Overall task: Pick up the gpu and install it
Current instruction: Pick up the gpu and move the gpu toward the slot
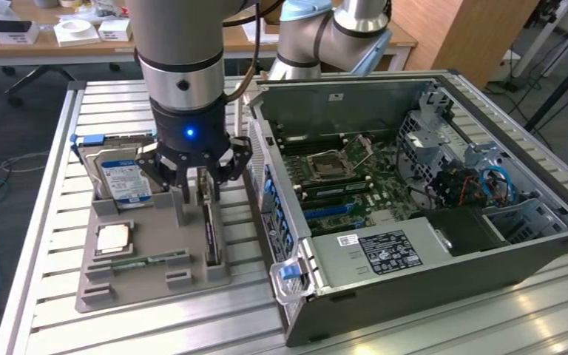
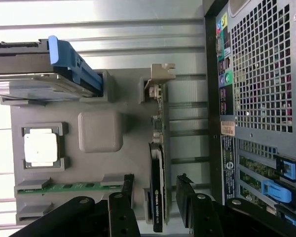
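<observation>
**Fingers (image 2: 187, 202) wide apart around the gpu (image 2: 158, 163)**

Fingers were open, one on each side of the gpu, and they held nothing. The gpu stood on its thin edge in a slot of the grey tray (image 1: 141, 285). A silver hard drive (image 1: 121, 177) stood in the same tray, toward the exterior view's left. Just beside the tray, on the exterior view's right, the open computer case (image 1: 461, 244) lay on the bench (image 1: 47, 222).

You have one gray tray (image 1: 146, 285), on this tray one hard drive (image 1: 124, 177), one processor (image 1: 113, 238), one memory stick (image 1: 146, 260), one gpu (image 1: 211, 237), four parts together, beside the tray one computer case (image 1: 413, 296), above the tray one gripper (image 1: 196, 209)
</observation>
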You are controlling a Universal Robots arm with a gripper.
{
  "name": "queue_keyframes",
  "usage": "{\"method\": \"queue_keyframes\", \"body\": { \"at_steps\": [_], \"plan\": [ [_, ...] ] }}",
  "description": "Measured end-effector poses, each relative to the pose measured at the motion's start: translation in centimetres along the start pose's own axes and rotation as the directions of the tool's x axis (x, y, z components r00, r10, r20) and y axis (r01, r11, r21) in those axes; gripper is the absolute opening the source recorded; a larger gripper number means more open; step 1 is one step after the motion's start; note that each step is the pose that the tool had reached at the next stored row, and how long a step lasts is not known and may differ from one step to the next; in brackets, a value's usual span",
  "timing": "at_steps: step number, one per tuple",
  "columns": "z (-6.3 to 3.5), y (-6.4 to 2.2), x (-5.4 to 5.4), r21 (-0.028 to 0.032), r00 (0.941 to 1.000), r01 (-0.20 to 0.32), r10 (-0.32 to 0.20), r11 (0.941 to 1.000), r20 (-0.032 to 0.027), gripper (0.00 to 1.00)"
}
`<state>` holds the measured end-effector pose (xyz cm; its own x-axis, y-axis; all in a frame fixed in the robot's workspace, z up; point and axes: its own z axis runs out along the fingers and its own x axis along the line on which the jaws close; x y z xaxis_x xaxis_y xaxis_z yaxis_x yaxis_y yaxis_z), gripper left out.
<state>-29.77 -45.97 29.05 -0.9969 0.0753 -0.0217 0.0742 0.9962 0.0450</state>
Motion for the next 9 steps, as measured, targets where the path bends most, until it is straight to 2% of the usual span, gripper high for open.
{"method": "queue_keyframes", "body": {
  "at_steps": [9],
  "plan": [
    [0.0,-0.12,-0.35,-0.0007,1.0,0.0,0.0,1.0,-0.0003,0.47]
  ]
}}
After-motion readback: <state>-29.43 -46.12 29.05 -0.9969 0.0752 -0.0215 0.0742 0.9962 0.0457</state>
